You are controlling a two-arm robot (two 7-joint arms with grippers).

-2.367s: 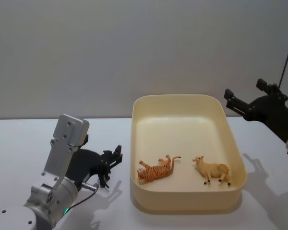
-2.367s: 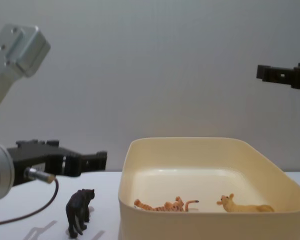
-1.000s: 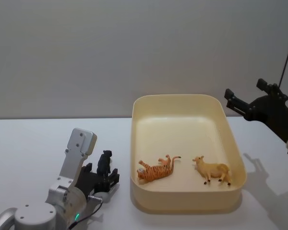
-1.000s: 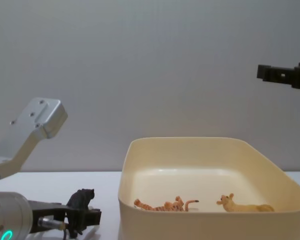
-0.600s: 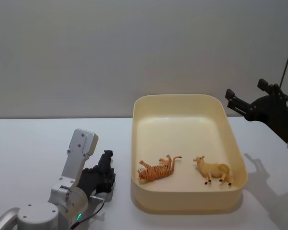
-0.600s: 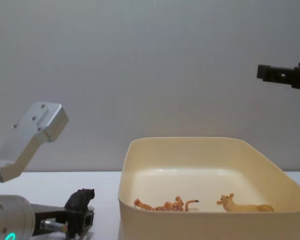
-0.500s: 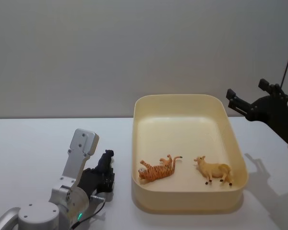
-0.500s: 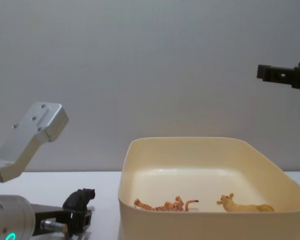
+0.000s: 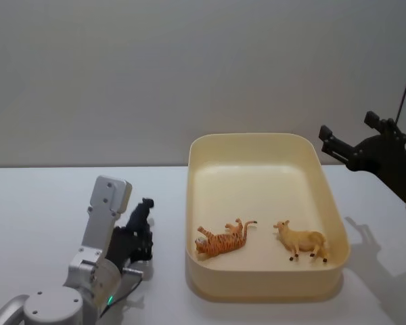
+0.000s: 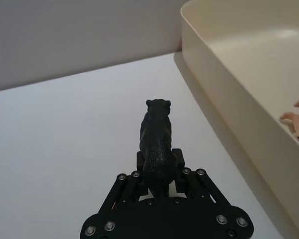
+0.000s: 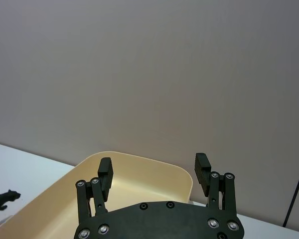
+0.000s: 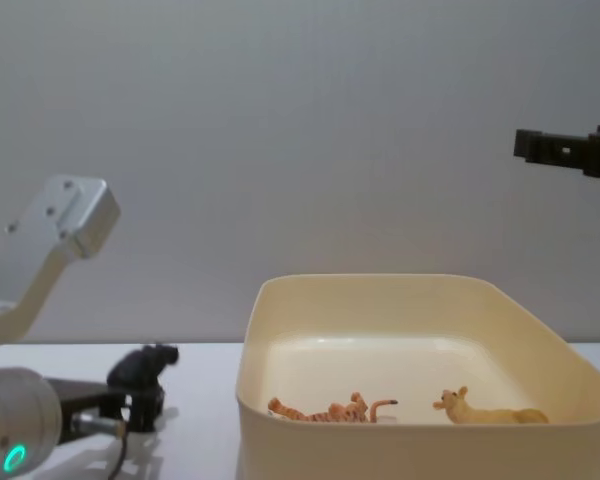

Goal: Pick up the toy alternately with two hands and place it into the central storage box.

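Now your left gripper (image 10: 159, 174) has its fingers clenched on the hindquarters of the black animal toy (image 10: 156, 143), holding it off the white table (image 9: 40, 203) at about 9 o'clock from the central storage box (image 9: 335, 223). You are at the carry step: the toy is grasped but sits outside the box, near its left wall. Next, judging from this, you need to raise it above the rim and swing toward 3 o'clock, then let go over bare floor, away from the tiger (image 9: 221, 240) and the tan animal (image 9: 300, 240) lying near the box's near wall.

Your right gripper (image 11: 154, 172) waits high at 3 o'clock, beyond the box's far right corner, fingers spread and grasping nothing.

From the head view the left arm's silver link hides much of the grip, and the chest view cuts the tiger's and tan animal's legs behind the box wall.
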